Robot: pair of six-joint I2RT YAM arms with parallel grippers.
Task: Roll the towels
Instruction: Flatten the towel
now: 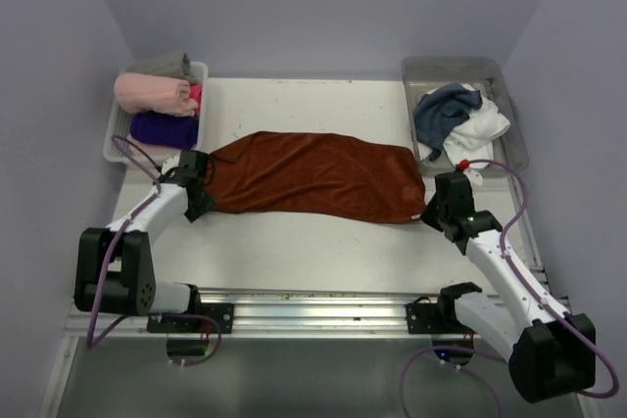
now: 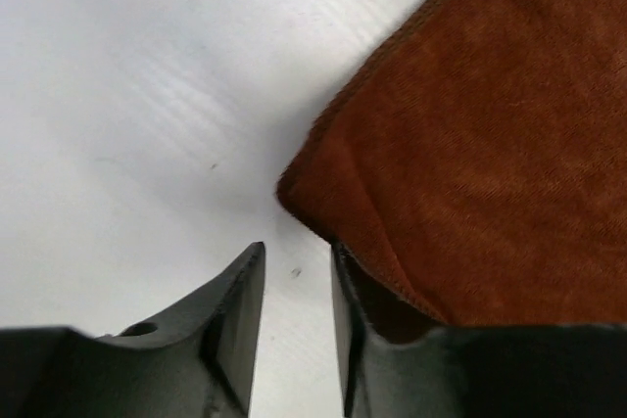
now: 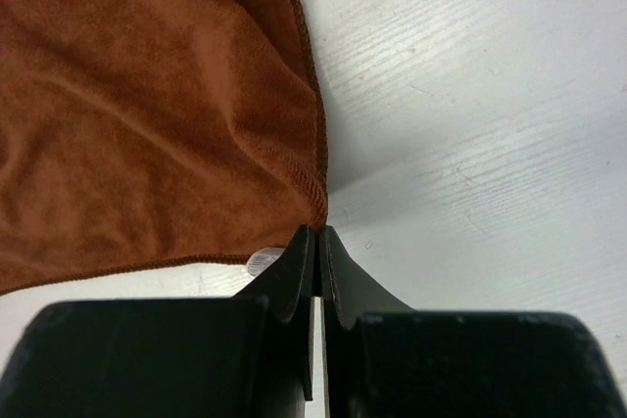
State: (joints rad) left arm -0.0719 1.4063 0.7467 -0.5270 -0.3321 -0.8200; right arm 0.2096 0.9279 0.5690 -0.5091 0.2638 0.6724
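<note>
Rust-brown towel (image 1: 313,175): looks soft, limp, light; best taken at hemmed corners. Left gripper (image 2: 297,271) parted, empty, beside one corner. Right gripper (image 3: 320,242) closed at another, possibly nipping hem.

Top view: left arm (image 1: 147,212) has its base at 7 o'clock and its forearm runs toward 1 o'clock, wrist low over the table. Left gripper (image 1: 201,193) (image 2: 297,252) is parted by a narrow gap, nothing between the fingers (image 2: 240,310); both tips are down near the surface.

Right arm (image 1: 509,276) has its base at 5 o'clock, with the elbow bent and the forearm running toward 11 o'clock. Right gripper (image 1: 431,212) (image 3: 320,232) has its fingers (image 3: 294,271) pressed together, tips at 12 o'clock in the wrist view. They sit right at the corner of the rust-brown towel (image 3: 147,95). It may be nipping the hem, but it is too tight to tell.
</note>
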